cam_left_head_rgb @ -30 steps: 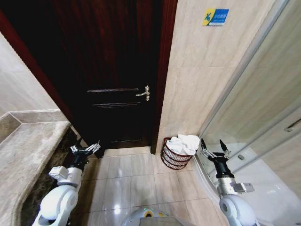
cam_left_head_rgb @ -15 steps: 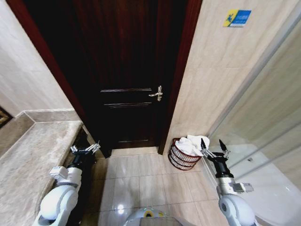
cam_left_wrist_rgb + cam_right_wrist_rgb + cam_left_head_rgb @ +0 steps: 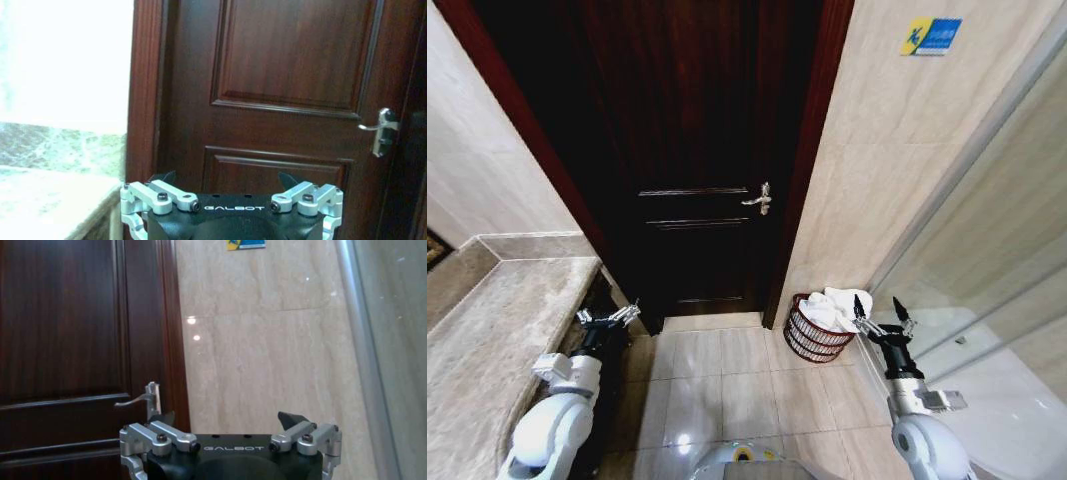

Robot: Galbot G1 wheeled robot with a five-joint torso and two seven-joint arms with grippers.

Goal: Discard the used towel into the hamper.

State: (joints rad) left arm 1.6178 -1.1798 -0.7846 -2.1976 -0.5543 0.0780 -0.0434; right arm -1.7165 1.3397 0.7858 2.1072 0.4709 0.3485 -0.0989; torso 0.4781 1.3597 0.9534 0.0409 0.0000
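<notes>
The hamper [image 3: 810, 339], a small round dark reddish-brown openwork basket, stands on the floor in the corner between the door frame and the glass wall. A white towel [image 3: 830, 305] lies bunched in its top, spilling over the rim. My right gripper [image 3: 878, 306] is held up just right of the hamper, open and holding nothing; the right wrist view has it [image 3: 227, 419] facing the tiled wall. On the left, my left gripper [image 3: 609, 314] is open and bare beside the counter, and the left wrist view has it [image 3: 223, 180] pointing at the door.
A dark wooden door [image 3: 697, 150] with a silver handle [image 3: 758, 198] is shut straight ahead. A marble counter [image 3: 497, 320] runs along the left. A glass shower wall [image 3: 987, 250] closes the right side. Beige floor tiles [image 3: 727, 380] lie open between the arms.
The whole picture shifted right from one second ago, so the camera turned left; since half a second ago it is nearly still. Both arms hold the same pose and the towel stays in the hamper.
</notes>
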